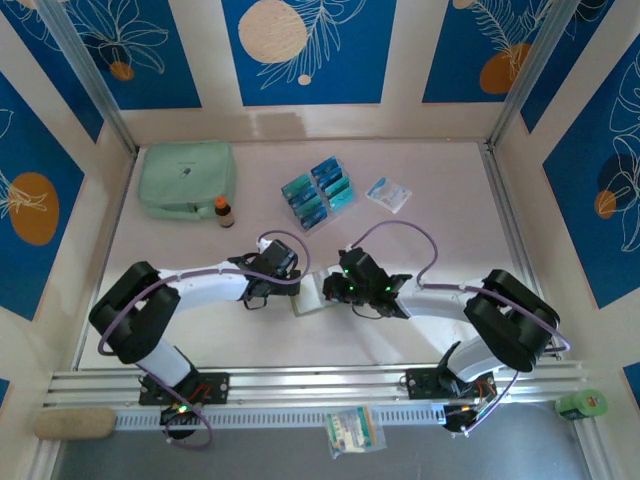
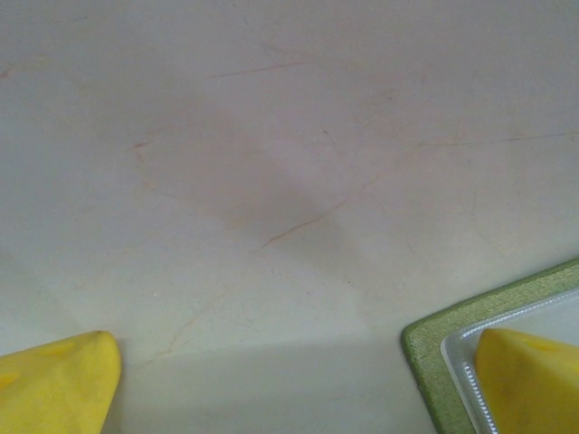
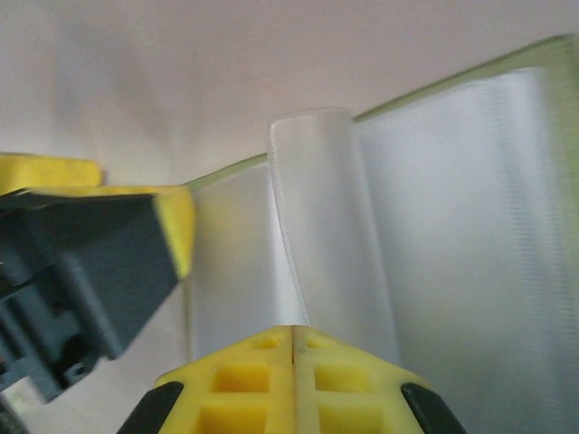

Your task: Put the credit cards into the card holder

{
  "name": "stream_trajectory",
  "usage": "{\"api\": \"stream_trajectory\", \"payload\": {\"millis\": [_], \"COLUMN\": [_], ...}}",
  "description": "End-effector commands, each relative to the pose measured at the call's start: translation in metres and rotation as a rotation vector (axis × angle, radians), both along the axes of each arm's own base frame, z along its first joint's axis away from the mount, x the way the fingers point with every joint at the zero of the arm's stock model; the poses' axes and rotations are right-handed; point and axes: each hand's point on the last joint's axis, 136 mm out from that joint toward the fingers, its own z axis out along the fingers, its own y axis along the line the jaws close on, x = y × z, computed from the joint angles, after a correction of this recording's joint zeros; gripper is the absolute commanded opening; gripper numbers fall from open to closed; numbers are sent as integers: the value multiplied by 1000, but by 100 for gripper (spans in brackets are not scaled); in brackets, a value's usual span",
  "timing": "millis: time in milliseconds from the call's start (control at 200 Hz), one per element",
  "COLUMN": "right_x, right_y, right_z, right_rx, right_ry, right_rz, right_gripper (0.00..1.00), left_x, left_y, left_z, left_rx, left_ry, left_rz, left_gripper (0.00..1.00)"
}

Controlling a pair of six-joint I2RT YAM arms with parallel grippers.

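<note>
The big pale desk [image 1: 420, 240] had a large mint-green pouch [image 1: 185, 178] at the back left. Near the front, in the middle, the little green card holder [image 1: 308, 295] lay open between the two arms, with its clear pockets facing up. The left hand [image 2: 289, 387] was spread wide apart. One of its yellow fingers [image 2: 529, 380] sat on a clear pocket just inside the holder's green edge, and the other was over bare desk. The right hand [image 3: 294, 380] was squeezed tight together, pinching a clear pocket flap [image 3: 312, 226] of the card holder, and the flap stood up in a curl. The credit cards [image 1: 320, 192], teal and blue, sat in a bunch at the back of the desk, well apart from the holder. Neither hand had one. I think a pocket was being opened and no card was in yet. Things could go wrong from here. The flap looked thin and slippery, so it might slide out of the pinch. If the right hand pulled too hard, the whole holder could lift or skid, since just one finger held it down. And if a hand let go to fetch a card, the pocket might flop shut.
</note>
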Motion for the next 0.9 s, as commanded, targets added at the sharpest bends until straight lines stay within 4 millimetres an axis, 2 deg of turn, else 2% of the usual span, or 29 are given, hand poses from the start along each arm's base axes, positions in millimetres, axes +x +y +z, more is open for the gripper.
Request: {"api": "stream_trajectory", "payload": {"millis": [0, 85, 200, 410, 550, 715, 895], "right_x": [5, 8, 9, 0, -6, -7, -4], "right_y": [-23, -35, -43, -44, -35, -11, 16], "right_z": [-6, -6, 6, 44, 57, 50, 28], "right_rx": [-59, -55, -36, -30, -17, -2, -8], "right_ry": [-7, -3, -20, -106, -141, -136, -99], "right_rz": [-50, -80, -100, -82, -56, 9, 68], "right_gripper": [0, 0, 0, 0, 0, 0, 0], "left_x": [1, 2, 3, 4, 5, 5, 6], "left_y": [1, 0, -1, -2, -3, -2, -3], "left_z": [2, 3, 4, 4, 5, 6, 10], "left_rx": [28, 28, 27, 31, 31, 37, 36], "left_ry": [-10, -12, -14, -15, -19, -23, -29], "left_rz": [-15, -18, -23, -30, -35, -39, -44], "left_gripper": [100, 100, 100, 100, 100, 100, 100]}}
